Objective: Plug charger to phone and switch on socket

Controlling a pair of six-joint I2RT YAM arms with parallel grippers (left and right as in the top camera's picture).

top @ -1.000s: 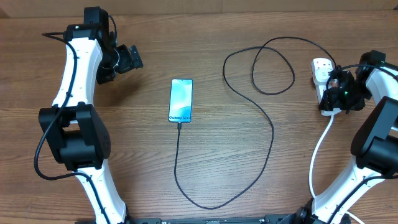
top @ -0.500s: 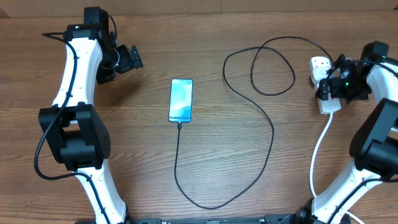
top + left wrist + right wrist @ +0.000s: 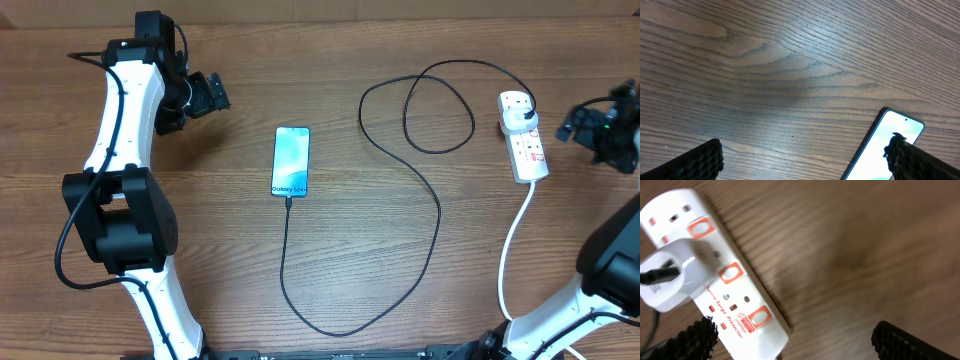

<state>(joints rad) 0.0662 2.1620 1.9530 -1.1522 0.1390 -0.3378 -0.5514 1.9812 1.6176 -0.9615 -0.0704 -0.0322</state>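
The phone (image 3: 291,160) lies flat mid-table with its light blue screen up, and its corner (image 3: 885,145) shows in the left wrist view. The charger (image 3: 438,215), a thin black cable, loops across the table; its tip (image 3: 288,199) meets the phone's lower edge. Its other end runs into a white plug (image 3: 517,115) seated in the socket (image 3: 525,142), a white strip with orange-red switches (image 3: 730,273). My right gripper (image 3: 574,122) hangs open just right of the socket, touching nothing. My left gripper (image 3: 215,93) is open, up and left of the phone.
The socket's thick white cord (image 3: 515,240) runs down toward the table's front edge at the right. The charger's long loop (image 3: 330,325) reaches near the front edge. Both arm bases stand at the front edge.
My right gripper was over the socket; it has pulled back to the right, off the strip, and its jaws have widened. The left arm, phone and cable have not moved.
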